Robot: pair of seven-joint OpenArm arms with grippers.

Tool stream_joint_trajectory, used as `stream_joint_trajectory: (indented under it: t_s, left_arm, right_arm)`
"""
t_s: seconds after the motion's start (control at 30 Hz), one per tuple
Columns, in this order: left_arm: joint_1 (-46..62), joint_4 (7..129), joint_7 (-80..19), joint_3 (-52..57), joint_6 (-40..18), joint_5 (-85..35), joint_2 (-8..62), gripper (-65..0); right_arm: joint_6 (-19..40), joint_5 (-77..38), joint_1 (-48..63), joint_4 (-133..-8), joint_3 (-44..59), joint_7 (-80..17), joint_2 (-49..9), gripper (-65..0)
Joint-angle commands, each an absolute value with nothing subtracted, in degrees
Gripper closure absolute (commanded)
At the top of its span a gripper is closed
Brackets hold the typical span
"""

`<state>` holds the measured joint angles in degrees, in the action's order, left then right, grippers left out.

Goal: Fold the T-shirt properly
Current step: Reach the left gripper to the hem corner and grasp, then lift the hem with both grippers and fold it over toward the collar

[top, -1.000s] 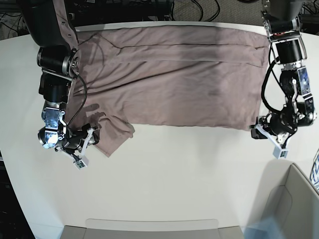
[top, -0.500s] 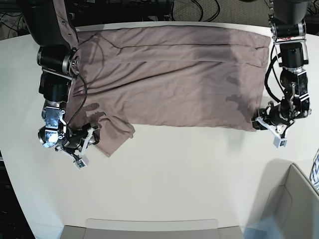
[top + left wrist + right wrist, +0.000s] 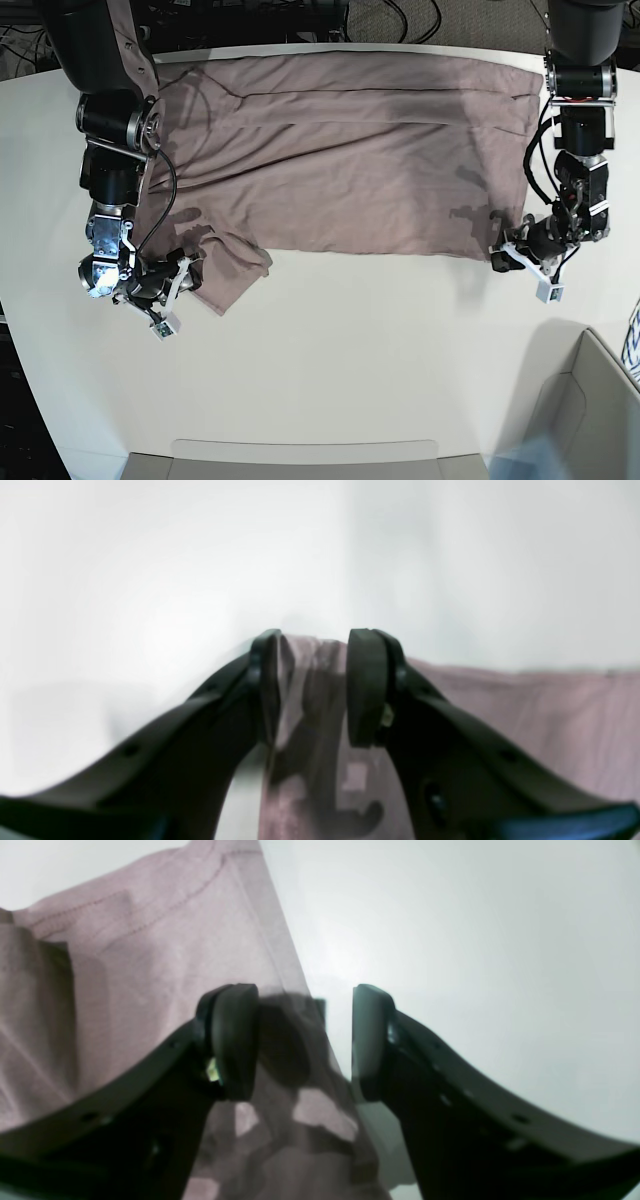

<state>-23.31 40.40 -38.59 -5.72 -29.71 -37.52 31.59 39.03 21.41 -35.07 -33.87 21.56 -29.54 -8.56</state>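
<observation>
- Pink-mauve cloth covered the far half of the white counter (image 3: 330,340): the T-shirt (image 3: 340,150) lay spread flat and wide, its long near edge running almost straight across the base view.
- One sleeve (image 3: 232,270) stuck out from that near edge toward the front, rumpled, on the side of the right arm.
- Long shallow creases ran across the shirt near its far edge, and soft wrinkles marked the middle.
- On the right arm, the fingers (image 3: 172,290) sat low at the outer side of the sleeve. In the right wrist view they (image 3: 305,1040) stood apart, one pad (image 3: 232,1040) over the fabric and the other over bare counter, with the sleeve's hemmed edge (image 3: 295,970) running between them. They were open, not pinching the cloth.
- On the left arm, the fingers (image 3: 522,268) were at the shirt's near corner on the opposite side. In the left wrist view they (image 3: 312,687) straddled that corner (image 3: 310,655), a fold of the fabric rising into the gap. The pads (image 3: 367,687) had a clear space between them; whether either one touched the cloth could not be told.
- A pale open box (image 3: 590,400) stood at the near corner of the base view, beside the left arm, well apart from the shirt.
- Dark cables (image 3: 400,20) lay beyond the far edge of the counter.
</observation>
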Motion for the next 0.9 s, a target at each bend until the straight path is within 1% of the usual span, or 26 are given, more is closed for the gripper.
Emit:
stream_joint_trajectory:
  t_s: [0.0, 0.03, 0.07, 0.13, 0.2, 0.23, 0.37, 0.6, 0.77, 0.87]
  left_arm:
    - [-22.90, 40.13, -42.33, -5.93, -30.81, -35.82, 32.13, -18.2]
    - [-22.90, 40.13, -42.42, -5.93, -31.87, -35.82, 32.13, -14.9]
    - [-22.90, 40.13, -42.42, -5.93, -32.22, -35.82, 32.13, -10.3]
    - [-22.99, 40.13, -42.51, -5.93, -32.22, -35.82, 32.13, -1.2]
    - [-22.99, 40.13, -43.12, -5.93, -32.13, -35.82, 32.22, 0.0]
    - [-22.99, 40.13, -43.91, -5.93, -32.13, -35.82, 32.22, 0.0]
    - [-22.90, 40.13, -46.64, -5.93, -32.40, -35.82, 32.31, 0.0]
    - [-23.34, 40.13, -45.49, -5.05, -32.31, -36.00, 32.40, 0.0]
    - [-23.52, 40.13, -45.67, 3.65, -32.22, -35.91, 32.40, 0.0]
    - [-25.36, 40.22, -46.20, 4.97, -32.22, -35.91, 32.40, 0.0]
  right_arm:
    - [39.78, 23.43, -34.86, -33.45, 21.32, -33.36, -8.31, -30.0]
    - [39.78, 23.43, -34.95, -33.45, 21.32, -33.36, -8.31, -28.5]
    - [39.78, 23.43, -35.12, -33.36, 21.32, -33.36, -8.13, -25.0]
    - [39.69, 23.34, -35.30, -33.54, 21.32, -33.36, -7.87, -15.0]
    - [39.69, 23.34, -35.38, -33.71, 21.41, -33.36, -7.08, -4.2]
    - [39.69, 23.34, -35.38, -33.71, 21.41, -33.54, -7.08, -0.8]
    - [39.69, 23.43, -36.26, -33.71, 21.41, -33.63, -7.08, 0.0]
    - [39.60, 22.90, -38.11, -35.65, 21.85, -33.45, -6.73, 0.0]
    - [39.60, 20.26, -37.76, -44.53, 21.85, -33.71, -5.14, 0.0]
    - [39.60, 19.82, -38.20, -47.16, 21.85, -33.71, -5.05, 0.0]
